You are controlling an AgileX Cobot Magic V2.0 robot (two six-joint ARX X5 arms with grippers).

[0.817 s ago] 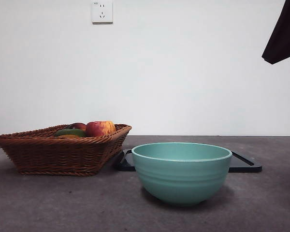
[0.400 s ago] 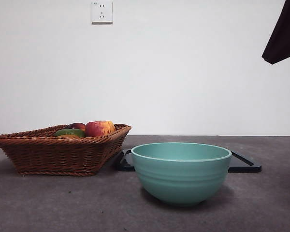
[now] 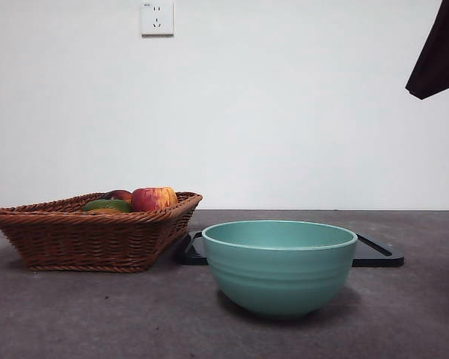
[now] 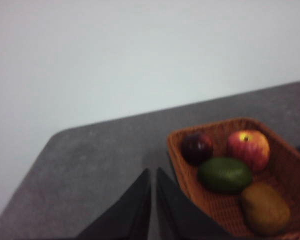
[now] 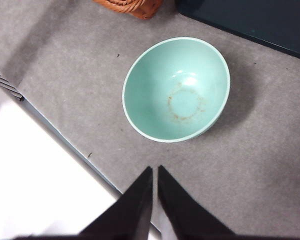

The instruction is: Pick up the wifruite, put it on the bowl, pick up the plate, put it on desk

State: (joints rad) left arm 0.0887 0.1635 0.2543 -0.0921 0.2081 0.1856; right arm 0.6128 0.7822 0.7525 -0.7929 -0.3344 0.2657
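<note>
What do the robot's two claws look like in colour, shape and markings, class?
The left claw and the right claw each show two plain matte black jaws, broad at the base and tapering to thin pointed tips. No cables, labels or markings are visible. In the front view only a black arm tip shows.

Place: you're at a bare lab-style test bench.
Evidence: blank white wall (image 3: 299,112), lone socket (image 3: 157,18), grey tabletop (image 3: 97,314).

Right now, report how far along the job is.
Nothing looks done. The wifruite lies in the basket; the bowl is empty. Nothing is in hand: left gripper and right gripper are shut on nothing. Both steps remain.
</note>
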